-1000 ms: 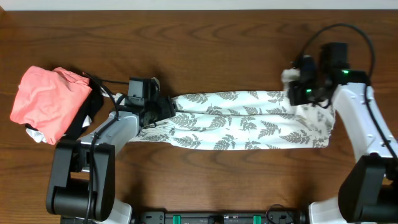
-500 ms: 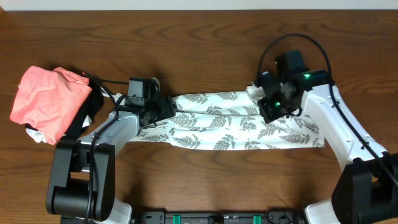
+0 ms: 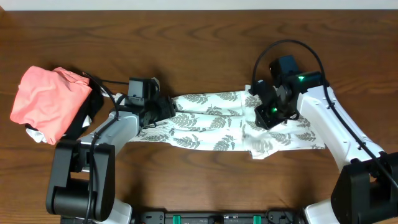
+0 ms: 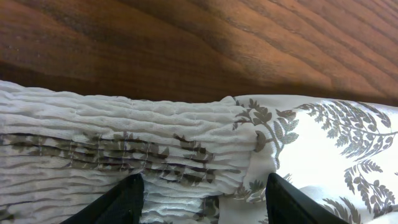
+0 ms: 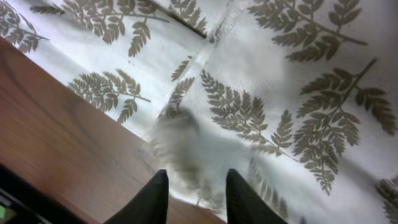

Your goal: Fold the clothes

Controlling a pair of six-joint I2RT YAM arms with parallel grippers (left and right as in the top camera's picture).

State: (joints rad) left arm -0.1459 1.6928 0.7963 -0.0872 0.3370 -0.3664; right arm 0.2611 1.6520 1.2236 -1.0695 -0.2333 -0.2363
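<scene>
- White-cased, the right arm (image 3: 348, 130) rises from the near right corner of the table (image 3: 199, 43), bends inward and ends over the right-hand part of the clothes (image 3: 205, 124), wrist turned downward.
- Pointing down at the fern print, the right gripper (image 5: 194, 183) has its jaws a little apart with nothing pinched between them. A blurred fold of fabric lies just beyond the tips, close to the garment's edge where bare wood shows.
- Low and forward from the near left corner runs the left arm (image 3: 115, 130), reaching the garment's left end. The left gripper (image 4: 205, 190) is spread wide and unclenched, resting at the gathered, ribbed part of the fabric, which passes between its fingers.
- The clothes lie as a long band across the middle of the table, from the left gripper to beyond the right gripper. A loose flap sticks out past the band's near edge, below the right gripper.
- Farther left, apart from the band, a salmon-pink garment (image 3: 46, 99) sits bunched beside the left arm.
- A second ago the right gripper was at the band's far right end, clamped on a bit of white fabric. It has since carried that end leftward and let go, so the flap is new. The left arm and the salmon-pink garment have not moved.
</scene>
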